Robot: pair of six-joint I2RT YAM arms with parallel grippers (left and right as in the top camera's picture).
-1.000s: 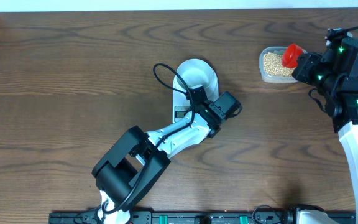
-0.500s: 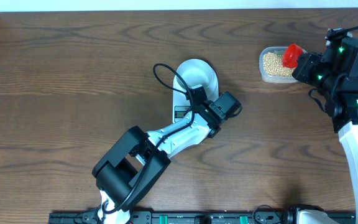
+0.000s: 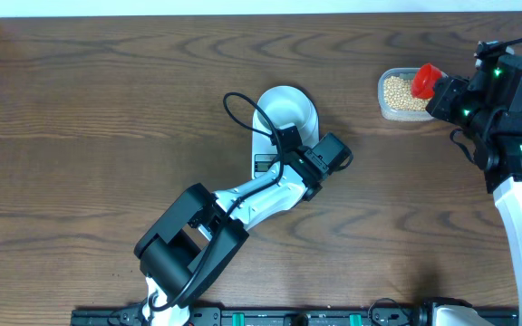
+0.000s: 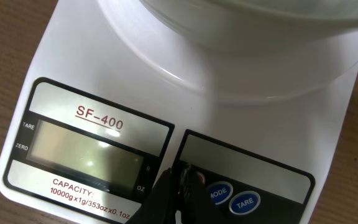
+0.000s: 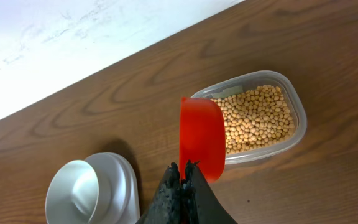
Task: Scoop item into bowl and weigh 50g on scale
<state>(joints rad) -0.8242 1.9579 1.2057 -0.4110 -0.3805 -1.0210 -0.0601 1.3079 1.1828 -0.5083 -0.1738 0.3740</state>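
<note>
Left tool pinched shut; right tool clamped.

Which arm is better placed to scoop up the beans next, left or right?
Right. The right fingers grip the red plastic scoop, poised at the clear plastic tub of tan-yellow beans. The left fingers are down at the buttons of the white digital scale, far from the tub.

- Overhead looks evenly lit and sharp to me, with soft shadows.
- Left wrist: faint glare on the scale display; the bowl is blurred up close.
- Right wrist: the white wall is nearly washed out.
</note>
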